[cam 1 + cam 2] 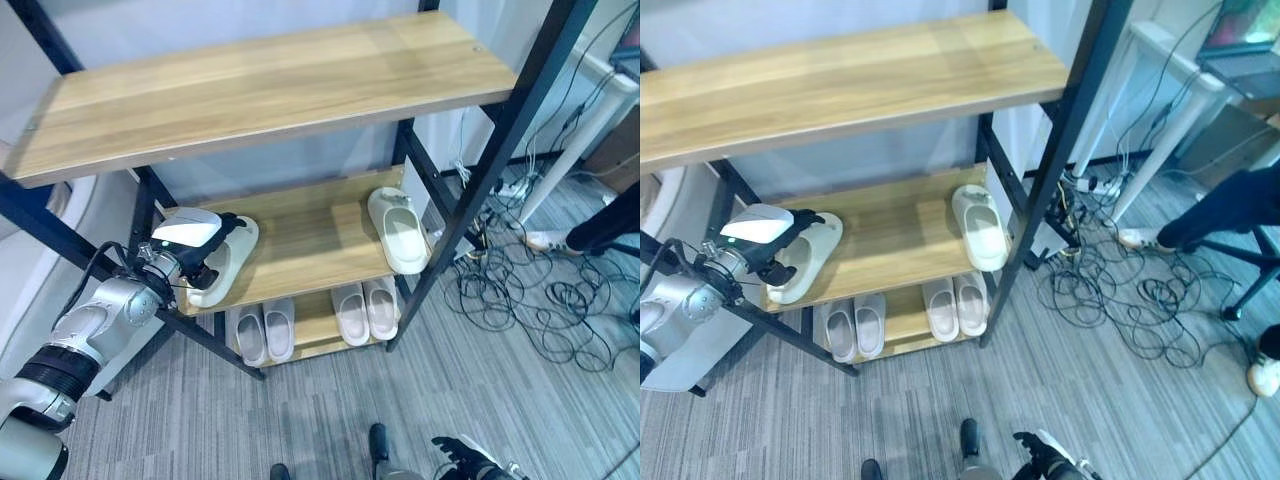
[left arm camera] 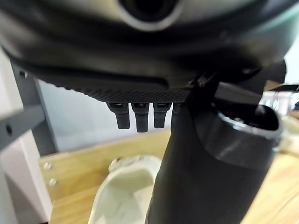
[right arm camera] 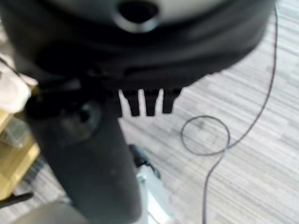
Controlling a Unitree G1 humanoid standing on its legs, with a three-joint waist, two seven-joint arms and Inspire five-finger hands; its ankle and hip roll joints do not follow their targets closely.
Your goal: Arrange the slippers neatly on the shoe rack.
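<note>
Two off-white foam slippers lie on the middle wooden shelf [image 1: 310, 235] of the black-framed shoe rack [image 1: 505, 125], well apart: one [image 1: 398, 228] at about three o'clock on the board, toe pointing outward, and the other [image 1: 225, 262] at about nine o'clock near the front edge, tilted off line with its mate. The left hand [image 1: 205, 250] sits at that nine-o'clock slipper; from the head views its dark fingers appear to rest on or just over the slipper's near side, and in the left wrist view the fingers [image 2: 140, 119] hang short and fairly straight above the slipper's pale body, so I read it as relaxed rather than clamped, though contact is hard to confirm. The right hand [image 3: 145, 105] hangs low over the grey striped carpet floor [image 3: 243, 84], fingers likewise slack and holding nothing. Two more pale pairs [image 1: 265, 330] [image 1: 365, 310] stand tidy on the bottom shelf. To do this step well, I judge the left hand should get a firm hold across the slipper, slide it toward three o'clock until it lies just beside its partner, and turn it parallel, keeping it flat on the board so it doesn't tip off the front edge.
</note>
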